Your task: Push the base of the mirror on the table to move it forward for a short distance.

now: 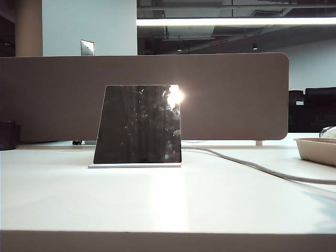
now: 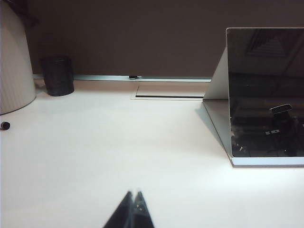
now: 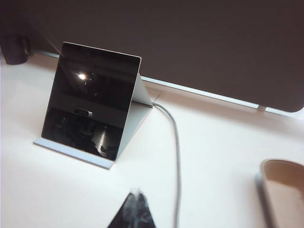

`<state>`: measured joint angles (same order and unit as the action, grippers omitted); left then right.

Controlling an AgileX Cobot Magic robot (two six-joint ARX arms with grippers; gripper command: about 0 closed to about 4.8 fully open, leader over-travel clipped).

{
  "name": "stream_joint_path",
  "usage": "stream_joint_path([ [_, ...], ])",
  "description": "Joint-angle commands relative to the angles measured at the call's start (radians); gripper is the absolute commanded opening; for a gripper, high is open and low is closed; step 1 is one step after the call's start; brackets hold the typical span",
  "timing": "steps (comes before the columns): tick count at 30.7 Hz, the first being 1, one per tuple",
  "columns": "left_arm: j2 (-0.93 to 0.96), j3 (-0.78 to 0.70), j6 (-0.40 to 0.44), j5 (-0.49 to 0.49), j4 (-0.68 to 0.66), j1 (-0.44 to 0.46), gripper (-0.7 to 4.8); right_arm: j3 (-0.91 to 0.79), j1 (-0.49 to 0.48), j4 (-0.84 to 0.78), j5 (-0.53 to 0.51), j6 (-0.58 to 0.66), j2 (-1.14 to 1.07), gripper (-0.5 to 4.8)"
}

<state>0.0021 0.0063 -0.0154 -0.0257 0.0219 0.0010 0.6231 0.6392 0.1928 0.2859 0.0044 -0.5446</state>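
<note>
Wrist views: both end effectors, left (image 2: 134, 209) and right (image 3: 134, 211), closed, well short of mirror (image 3: 90, 107).

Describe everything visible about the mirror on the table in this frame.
The mirror is a dark, glossy trapezoid panel, smudged, reflecting a bright light spot near its upper right corner. It leans back on a pale wedge-shaped support and stands on a thin white base resting flat on the table, in front of the brown divider. A grey cable runs out from behind it. Neither the left end effector nor the right end effector, both shut, touches it.
</note>
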Motion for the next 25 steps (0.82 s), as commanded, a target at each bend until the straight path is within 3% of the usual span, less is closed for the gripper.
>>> stream_joint_path([
  [1, 0.000, 0.001, 0.004, 0.003, 0.008, 0.001, -0.01, -0.004, -0.106, 0.005, -0.060, -0.011, 0.026, -0.05],
  [10, 0.000, 0.001, 0.004, 0.004, 0.010, 0.001, -0.01, -0.225, -0.511, -0.169, -0.316, 0.067, 0.156, -0.05],
  [14, 0.000, 0.001, 0.004, 0.004, 0.009, 0.001, -0.01, -0.356, -0.532, -0.248, -0.225, 0.040, 0.263, -0.05],
  [25, 0.000, 0.001, 0.004, 0.004, 0.009, 0.002, -0.01, -0.562, -0.576, -0.304, -0.282, 0.067, 0.470, -0.05],
])
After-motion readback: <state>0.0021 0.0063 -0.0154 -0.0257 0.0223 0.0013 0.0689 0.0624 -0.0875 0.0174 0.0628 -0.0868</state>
